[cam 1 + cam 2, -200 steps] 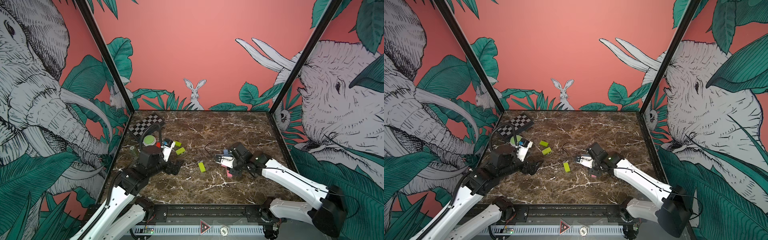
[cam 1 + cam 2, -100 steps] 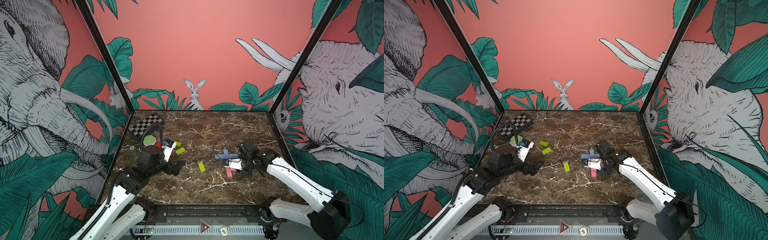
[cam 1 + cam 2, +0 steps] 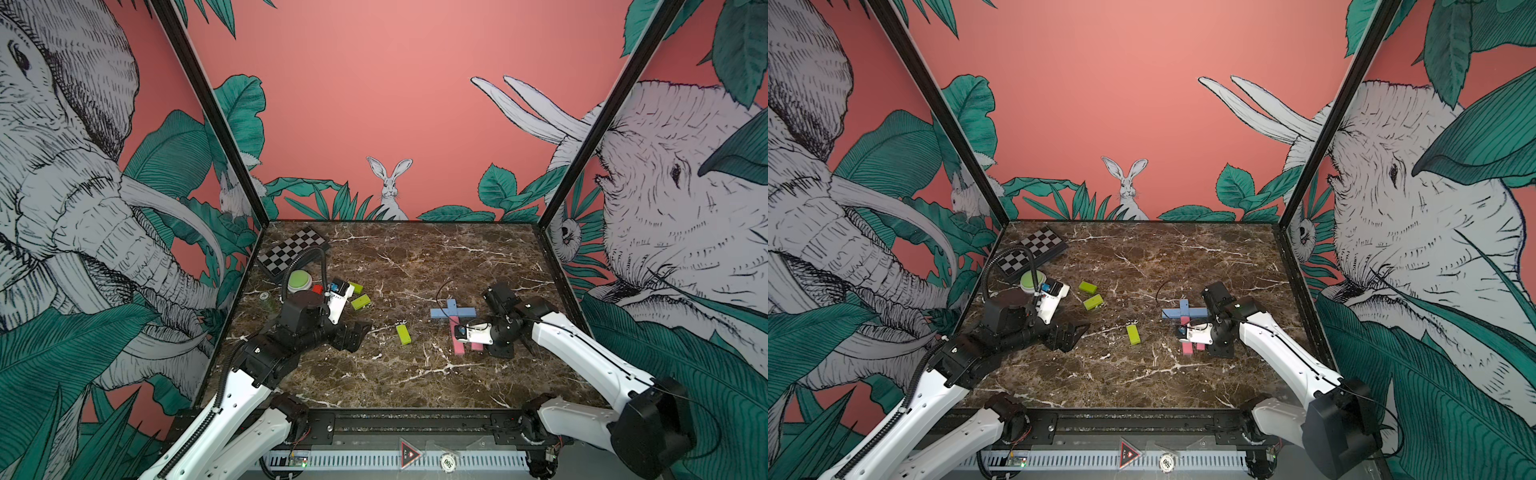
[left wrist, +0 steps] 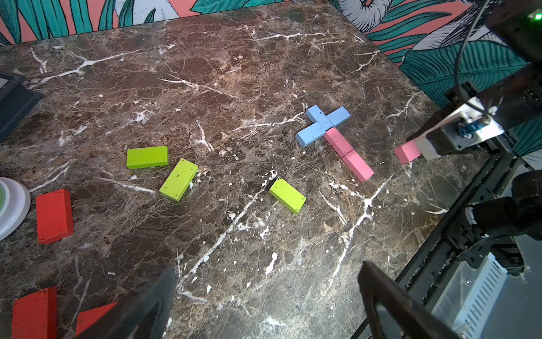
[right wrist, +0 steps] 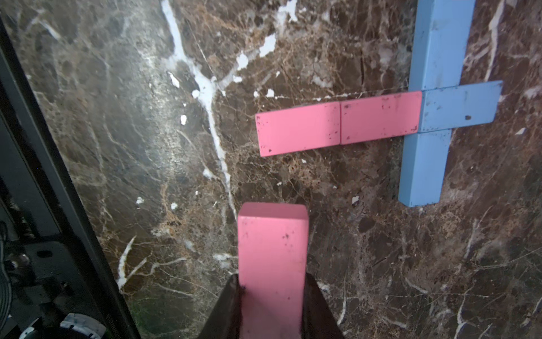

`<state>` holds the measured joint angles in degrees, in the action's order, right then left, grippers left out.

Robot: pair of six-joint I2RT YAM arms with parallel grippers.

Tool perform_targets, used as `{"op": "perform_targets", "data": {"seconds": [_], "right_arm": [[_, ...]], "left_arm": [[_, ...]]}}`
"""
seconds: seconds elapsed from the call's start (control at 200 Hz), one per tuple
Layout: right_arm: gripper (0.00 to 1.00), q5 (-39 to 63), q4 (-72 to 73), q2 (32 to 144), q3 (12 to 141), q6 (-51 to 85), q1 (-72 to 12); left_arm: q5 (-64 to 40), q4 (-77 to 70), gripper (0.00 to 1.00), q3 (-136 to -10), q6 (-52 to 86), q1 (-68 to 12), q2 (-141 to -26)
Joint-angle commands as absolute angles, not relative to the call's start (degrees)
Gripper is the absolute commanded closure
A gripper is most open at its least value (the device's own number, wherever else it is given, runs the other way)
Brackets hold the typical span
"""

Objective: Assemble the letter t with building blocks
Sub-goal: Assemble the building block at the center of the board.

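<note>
Light blue building blocks (image 3: 453,311) lie in a cross on the marble, with two pink blocks (image 5: 337,126) end to end as its stem (image 4: 349,154). My right gripper (image 5: 271,281) is shut on a third pink block (image 5: 272,249), held just right of the stem's near end (image 3: 477,345) and apart from it. My left gripper (image 4: 267,270) hangs open and holds nothing at the left (image 3: 353,334). Three lime green blocks (image 4: 287,195) (image 4: 179,179) (image 4: 147,157) and red blocks (image 4: 54,215) lie loose on the left half.
A chequered board (image 3: 293,249) lies at the back left corner, with a round green-topped button (image 3: 300,279) in front of it. The black front rail (image 3: 374,419) runs along the near edge. Walls close in the other three sides.
My right gripper has carried the pink block to the right and nearer, uncovering the blue cross and pink stem. The left arm has stayed put.
</note>
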<state>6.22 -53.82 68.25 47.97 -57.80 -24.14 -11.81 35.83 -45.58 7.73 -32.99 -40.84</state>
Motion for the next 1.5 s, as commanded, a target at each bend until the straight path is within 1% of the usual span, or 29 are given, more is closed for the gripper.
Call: {"op": "perform_targets", "data": {"seconds": [0.0,0.355,1.015,1.496], "right_arm": [[0.93,8.0,-51.6,69.12,46.25,-61.95,-22.44],[0.94,9.14,-46.65,70.98,41.92,-65.47,-21.87],[0.95,8.74,-44.65,81.22,44.08,-67.57,-21.12],[0.92,9.06,-44.63,86.85,47.36,-68.12,-20.11]], "left_arm": [[-11.92,35.79,0.01,-44.91,7.65,-33.23,-40.95],[-11.99,36.45,0.01,-45.25,7.42,-33.28,-42.14],[-12.26,36.37,0.01,-45.15,7.49,-33.24,-42.2],[-11.56,36.72,0.01,-45.35,7.34,-33.24,-42.41]]}}
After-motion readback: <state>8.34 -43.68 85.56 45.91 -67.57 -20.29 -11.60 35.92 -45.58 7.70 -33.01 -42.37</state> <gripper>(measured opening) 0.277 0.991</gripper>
